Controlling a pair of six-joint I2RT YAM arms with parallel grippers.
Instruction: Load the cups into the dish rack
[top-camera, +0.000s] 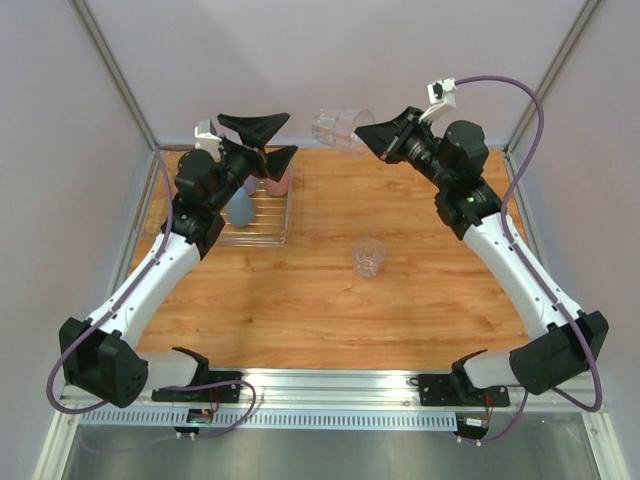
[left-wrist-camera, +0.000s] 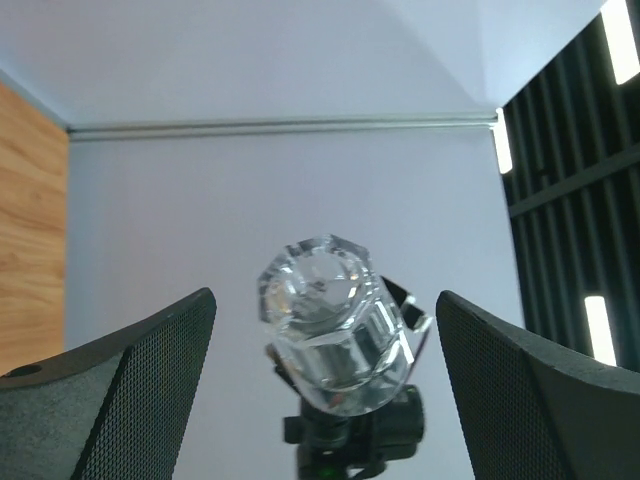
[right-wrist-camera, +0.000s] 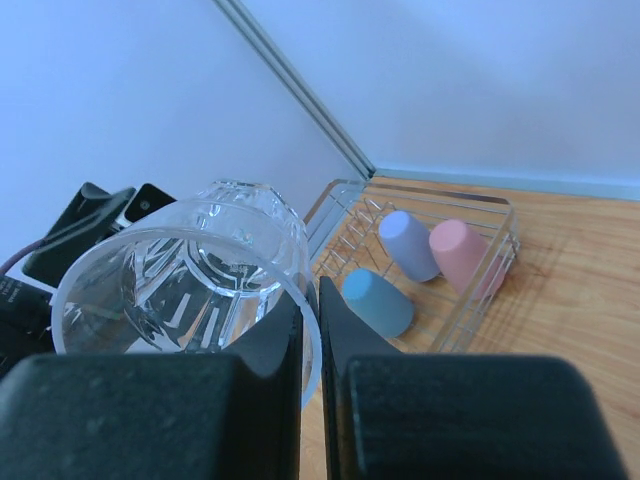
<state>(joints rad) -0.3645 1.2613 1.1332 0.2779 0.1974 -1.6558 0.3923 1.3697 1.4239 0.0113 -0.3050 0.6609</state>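
Observation:
My right gripper is shut on the rim of a clear faceted tumbler, held high on its side near the back wall; the tumbler fills the right wrist view's left. My left gripper is open and empty, raised above the dish rack, facing the held tumbler, which lies beyond its fingers. The blue cup, lavender cup and pink cup sit upside down in the rack; they show as blue cup, lavender cup and pink cup. A second clear tumbler stands on the table.
The wooden table is enclosed by pale walls with metal frame posts. The rack sits at the back left corner. A metal rail runs along the near edge by the arm bases.

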